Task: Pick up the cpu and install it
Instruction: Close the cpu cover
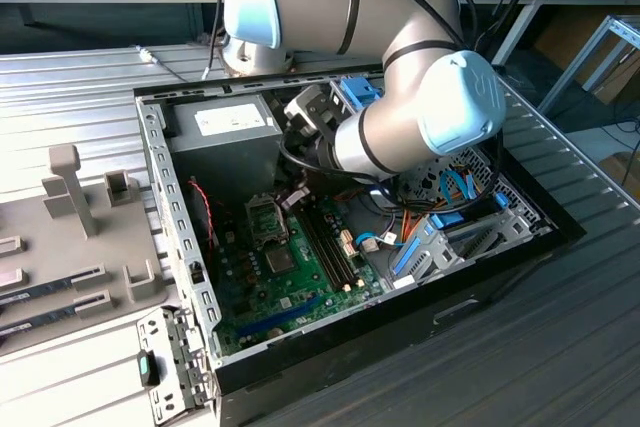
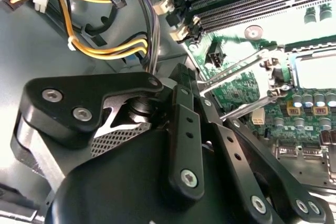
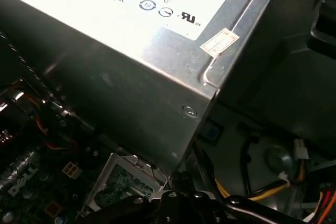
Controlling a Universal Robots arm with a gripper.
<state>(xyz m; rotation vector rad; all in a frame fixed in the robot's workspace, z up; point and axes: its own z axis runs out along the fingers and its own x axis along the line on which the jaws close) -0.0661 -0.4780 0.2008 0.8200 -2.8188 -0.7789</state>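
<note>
One open computer case on the worktop, green motherboard inside. The cpu looks like the silvery-grey square lying flat on the board, apparently already in its socket, near-left of the memory slots. Just beyond it the socket frame stands hinged open. Judged step: install, late stage, cpu placed and frame not yet shut. From here the work calls for fine alignment at the frame, clear of the cables. The claw hovers just right of the frame; it is fully shut and holds nothing. Farthest back is the power supply.
</note>
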